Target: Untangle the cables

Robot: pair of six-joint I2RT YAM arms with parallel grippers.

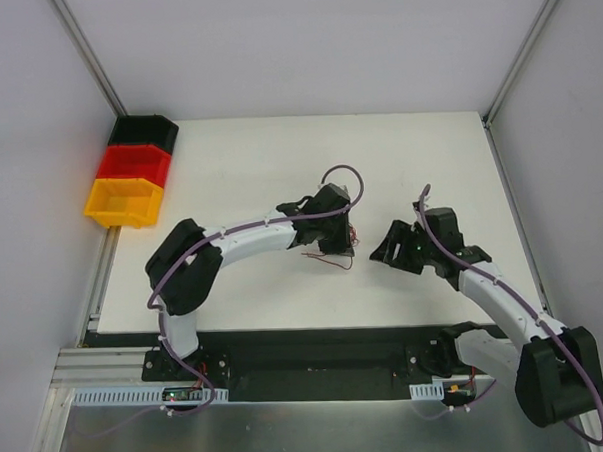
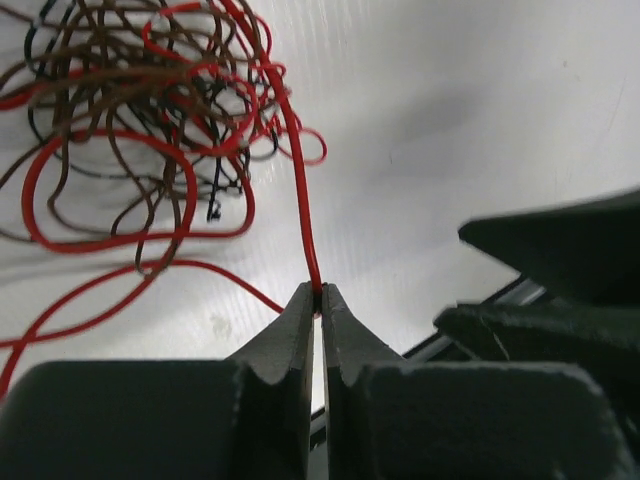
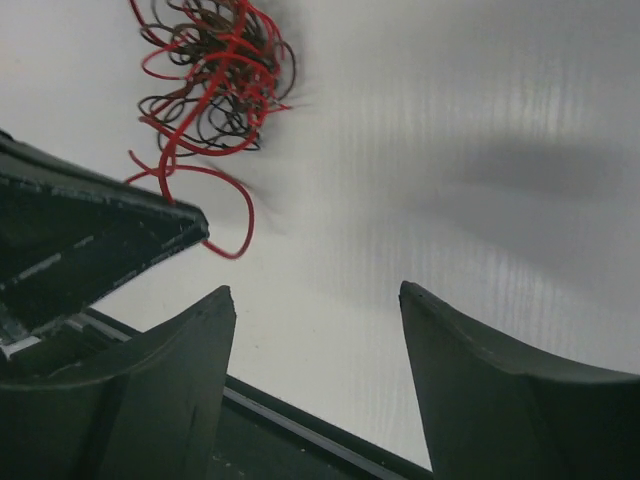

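Jaws of the left gripper (image 2: 318, 292) are pinched together on one red wire (image 2: 301, 190) leading up to the tangle of cables (image 2: 140, 110), a red, brown and black knot lying on the white counter (image 2: 460, 100), while those of the right gripper (image 3: 315, 290) stand wide apart near it.

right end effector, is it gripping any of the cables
No, the right end effector stands open and empty, apart from the cables.
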